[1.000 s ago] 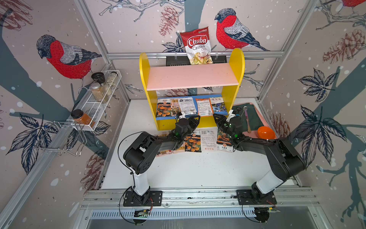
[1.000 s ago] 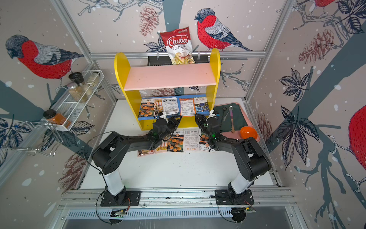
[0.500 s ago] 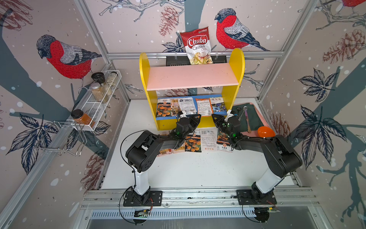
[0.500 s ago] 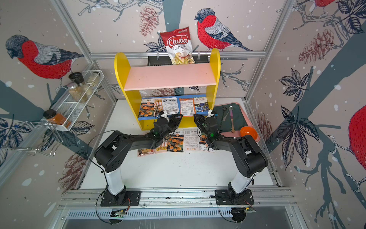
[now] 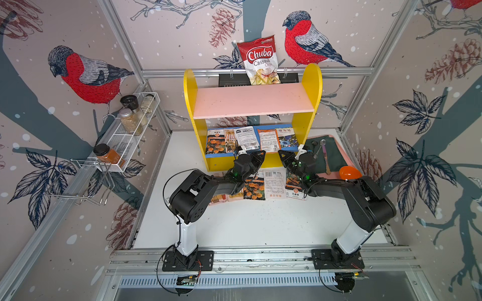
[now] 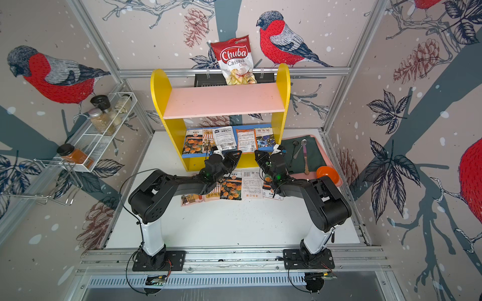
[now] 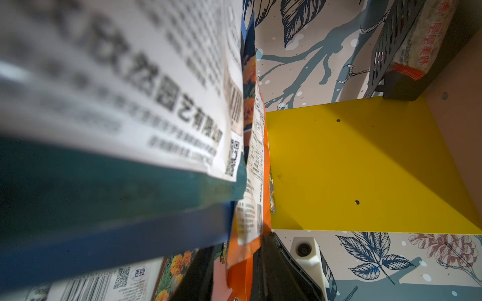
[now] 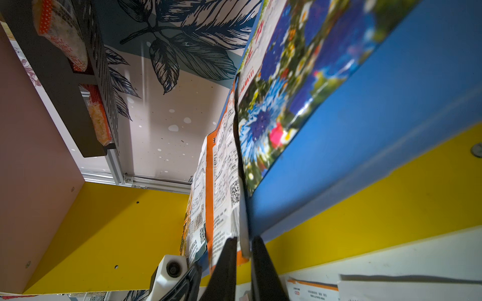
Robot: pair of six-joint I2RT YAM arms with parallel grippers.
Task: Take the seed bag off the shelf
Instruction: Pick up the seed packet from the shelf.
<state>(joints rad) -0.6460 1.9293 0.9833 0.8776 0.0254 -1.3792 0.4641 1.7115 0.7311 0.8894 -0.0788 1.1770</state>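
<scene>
Now at the shelf: two grippers meet on one seed bag

Farthest left sits a wire spice rack (image 5: 130, 138). Next stands the shelf (image 5: 189, 104), with five packets lined along its blue lower board (image 5: 219, 155). At the board's front edge the left gripper (image 5: 257, 155) (image 7: 234, 245) holds its jaws parted either side of the orange-edged seed bag (image 5: 268, 140) (image 7: 257, 161). The bag lies on that board, second from the right, its lower edge overhanging. Beside it, the right gripper (image 5: 285, 155) (image 8: 243, 241) has that same edge between jaws standing nearly together; whether they pinch it cannot be told. Loose packets (image 5: 254, 186) lie on the surface (image 5: 260, 221) beneath both arms. An orange bowl (image 5: 349, 172) sits far right.
</scene>
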